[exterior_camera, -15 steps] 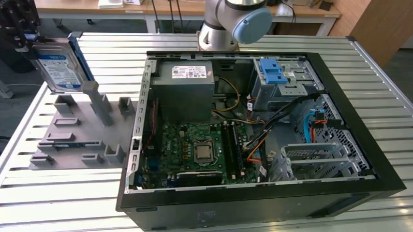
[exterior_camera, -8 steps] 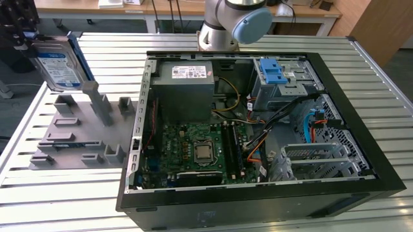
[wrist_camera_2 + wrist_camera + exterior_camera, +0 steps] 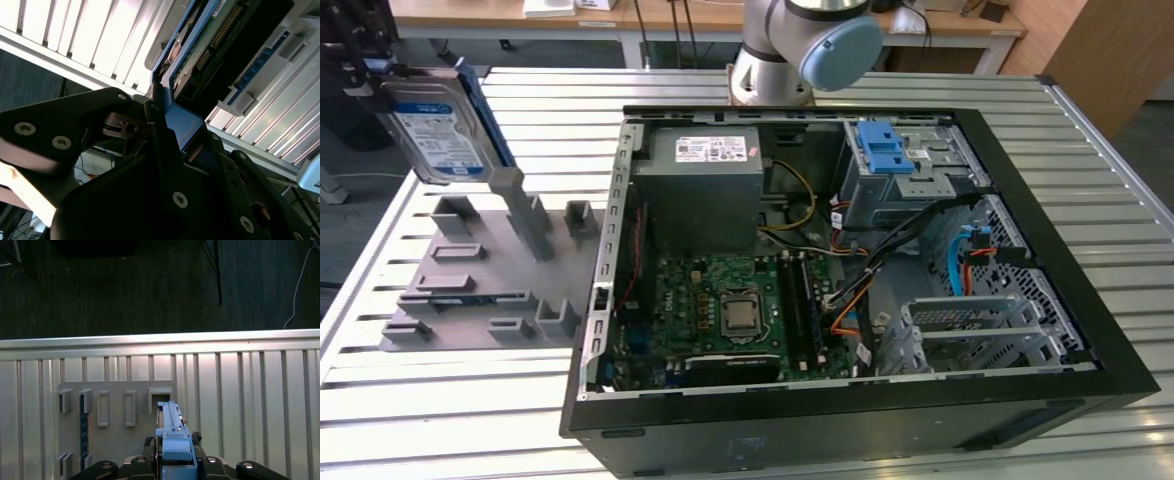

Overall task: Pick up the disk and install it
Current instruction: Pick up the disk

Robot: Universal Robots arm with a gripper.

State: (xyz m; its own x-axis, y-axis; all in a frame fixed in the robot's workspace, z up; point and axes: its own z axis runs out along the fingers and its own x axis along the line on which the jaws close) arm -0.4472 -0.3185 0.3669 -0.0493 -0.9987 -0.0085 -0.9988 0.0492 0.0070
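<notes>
1. Picking up looks done: the black pincer (image 3: 175, 462) is pinching the blue-framed edge of the flat silver hard disk with a white-and-blue label (image 3: 438, 125)
2. The disk is held upright and slightly tilted. It is outside the open black computer case (image 3: 854, 430), off the case's side on the exterior view's left. It sits over the grey plastic holder block (image 3: 480, 270), which rests on the slatted metal counter (image 3: 454, 400) beside the case
3. Installing seems wholly left: the disk is well apart from the grey metal drive cage (image 3: 934, 170) inside the case
</notes>
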